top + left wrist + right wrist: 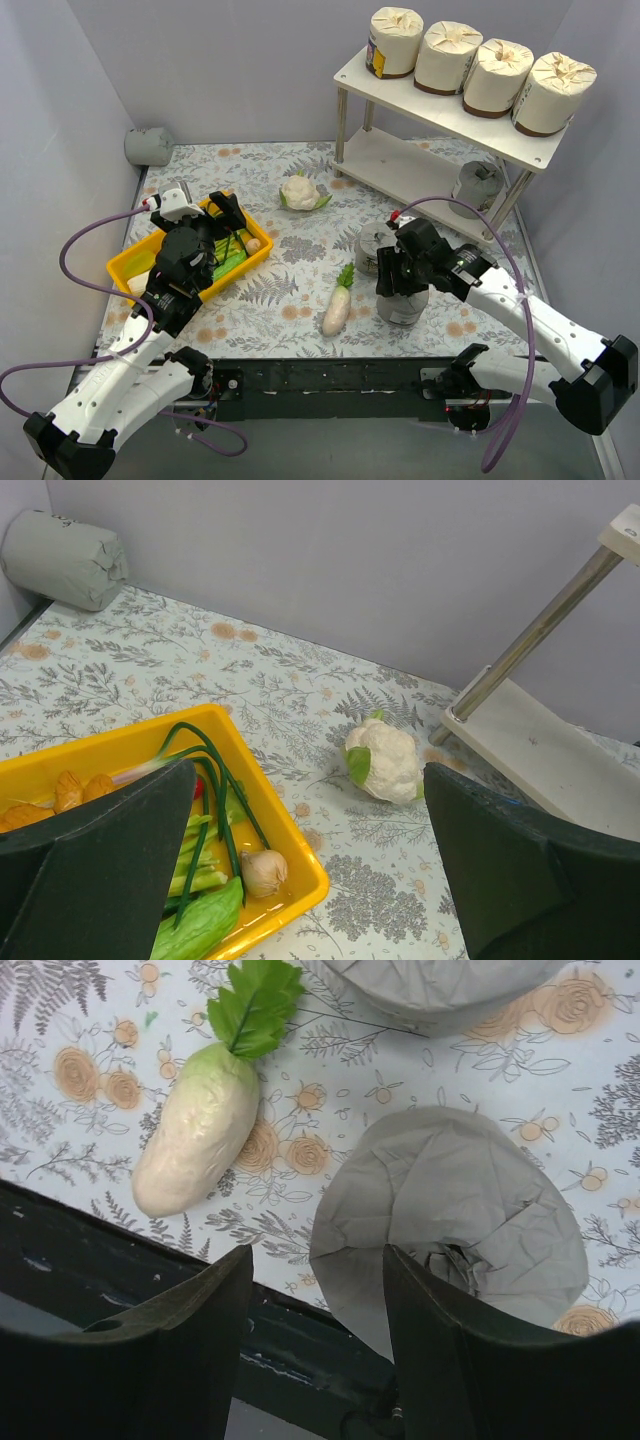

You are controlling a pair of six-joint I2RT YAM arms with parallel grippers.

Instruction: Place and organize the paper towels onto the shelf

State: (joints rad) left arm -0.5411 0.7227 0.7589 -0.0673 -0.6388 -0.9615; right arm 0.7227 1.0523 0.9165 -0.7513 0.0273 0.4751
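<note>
Pale walls (230,70) enclose the floral worktop (300,285); four cream rolls (447,58) line the shelf's (452,116) top board. The left claw (310,770) gapes empty, and in front of the shelf the right claw (318,1260) gapes over a grey roll (450,1210).

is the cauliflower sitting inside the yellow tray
No, the cauliflower lies on the patterned tablecloth, apart from the yellow tray, between it and the shelf.
</note>
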